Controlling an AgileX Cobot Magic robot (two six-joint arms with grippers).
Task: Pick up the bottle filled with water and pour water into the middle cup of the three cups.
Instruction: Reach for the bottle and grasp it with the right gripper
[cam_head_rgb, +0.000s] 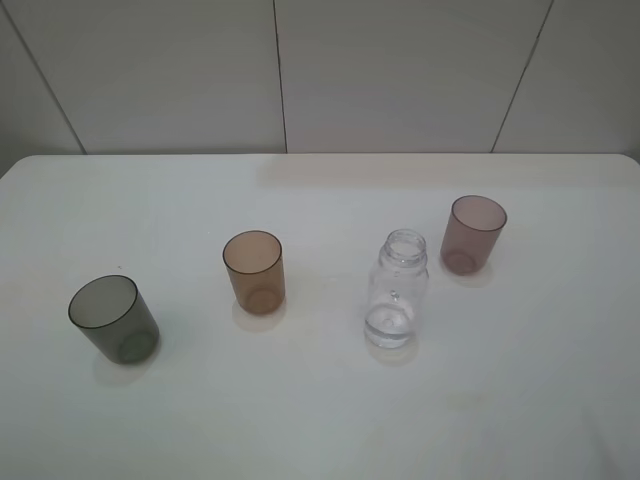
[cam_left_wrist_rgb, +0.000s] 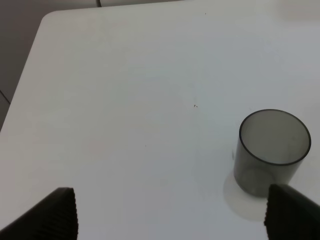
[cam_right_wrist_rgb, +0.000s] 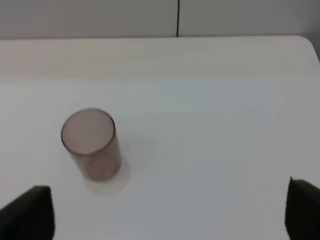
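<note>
Upright bottle (cam_head_rgb: 397, 290), neck up, sits right of centre in the exterior view, between middle cup (cam_head_rgb: 254, 271) and pink cup (cam_head_rgb: 474, 234). Not in either wrist view. The left gripper (cam_left_wrist_rgb: 172, 212) and right gripper (cam_right_wrist_rgb: 165, 210) are spread wide, empty. Right arm likely nearer.

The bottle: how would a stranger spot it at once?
On the white table, a grey cup, an amber cup and a pink cup stand in a row. The bottle stands between the amber and pink ones. It alone is colourless, with rounded shoulders and a narrower neck.
</note>
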